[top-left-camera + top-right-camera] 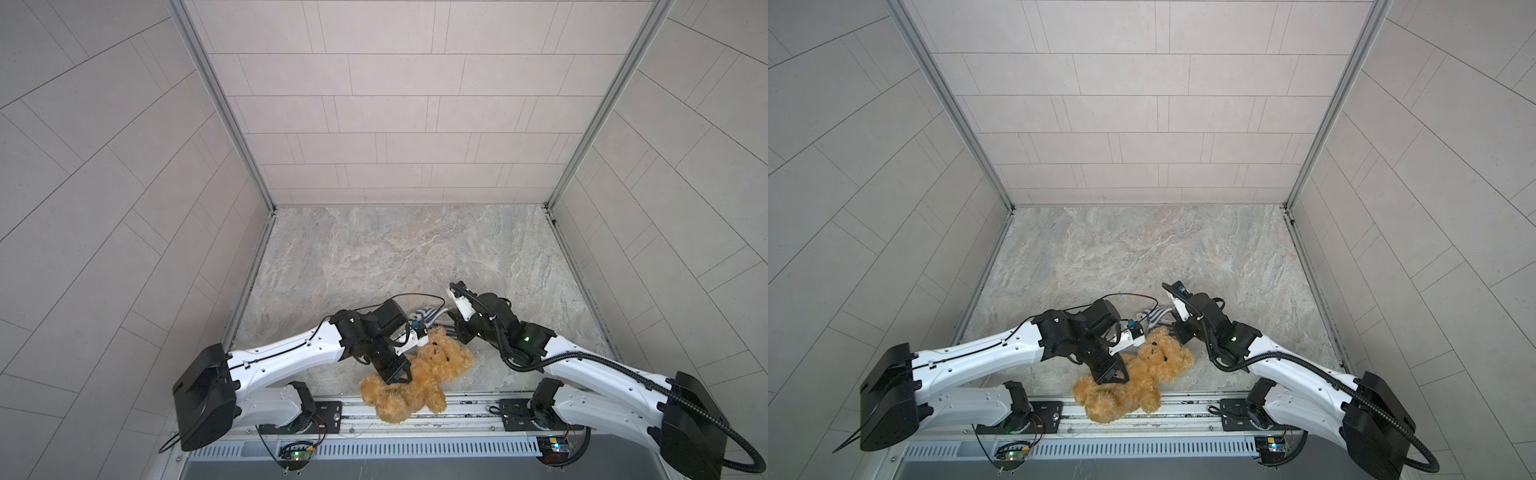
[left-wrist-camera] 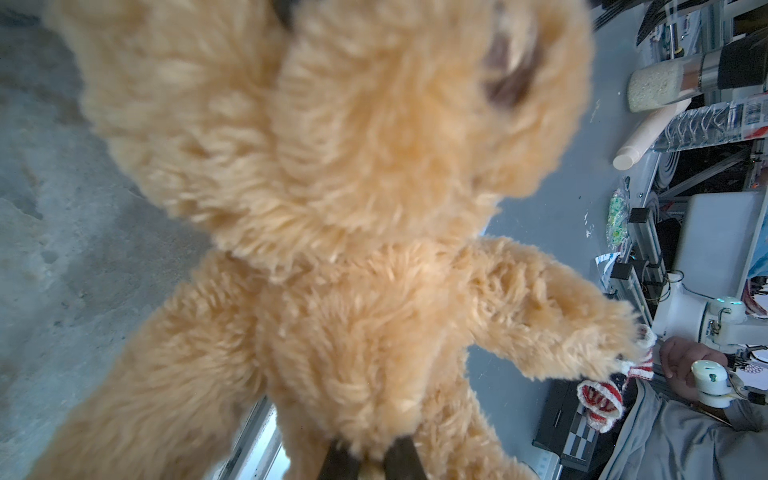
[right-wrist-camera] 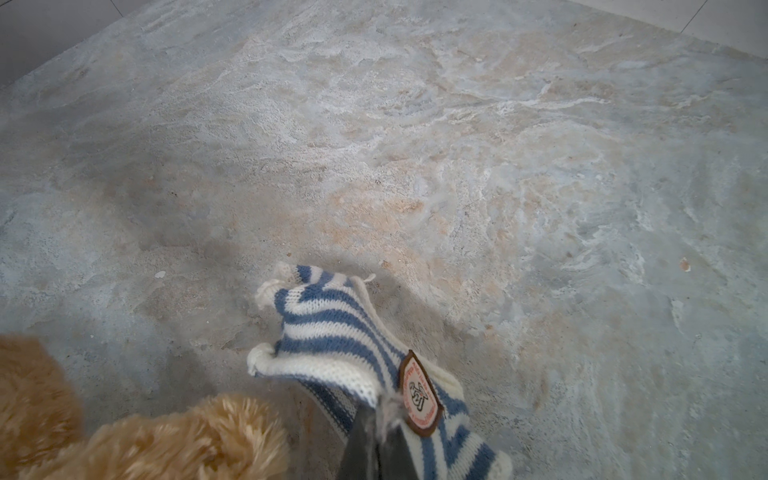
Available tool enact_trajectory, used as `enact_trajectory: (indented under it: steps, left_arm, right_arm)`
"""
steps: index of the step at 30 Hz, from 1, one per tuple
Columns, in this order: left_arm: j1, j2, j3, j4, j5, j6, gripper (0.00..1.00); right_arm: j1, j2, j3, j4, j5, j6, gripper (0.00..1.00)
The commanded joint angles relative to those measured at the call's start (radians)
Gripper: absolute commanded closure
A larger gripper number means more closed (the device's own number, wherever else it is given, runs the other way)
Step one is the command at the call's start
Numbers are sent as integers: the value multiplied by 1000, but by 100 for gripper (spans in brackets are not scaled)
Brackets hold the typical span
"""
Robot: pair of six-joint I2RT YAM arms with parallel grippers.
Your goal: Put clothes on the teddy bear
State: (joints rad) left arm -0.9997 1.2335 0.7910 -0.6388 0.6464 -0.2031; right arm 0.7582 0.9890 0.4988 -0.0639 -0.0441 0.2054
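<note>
The left gripper (image 1: 400,375) is clamped on the teddy bear's (image 1: 444,359) body at the worktop's (image 1: 374,257) front edge. The right gripper (image 3: 378,432), just beyond the bear's head, pinches the striped shirt (image 3: 328,328).

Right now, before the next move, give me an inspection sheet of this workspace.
surface: marbled tabletop, no spills seen.
job's things: teddy bear undressed, face up at the front edge, legs over the metal rail; striped shirt beyond its head.
clutter: nothing seen.
end effectors: left end effector shut on the teddy bear; right end effector shut on the striped shirt.
cables: corrugated hose loops off the right arm; thin black cable arcs over the left wrist.
surroundings: tiled walls on three sides; person seen past the table edge.
</note>
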Motion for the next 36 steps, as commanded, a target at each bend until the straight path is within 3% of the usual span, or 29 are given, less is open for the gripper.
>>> enact_trajectory:
  steps: [1, 25, 36]
  left_arm:
    - [8, 26, 3, 38, -5, -8, 100]
    - [162, 86, -35, 186, -97, -172, 100]
    - [172, 59, -76, 226, -160, -198, 100]
  right_arm:
    - [0, -15, -13, -4, -12, -12, 100]
    - [15, -14, -24, -29, -36, -23, 100]
    - [22, -2, -6, -36, -13, -17, 100]
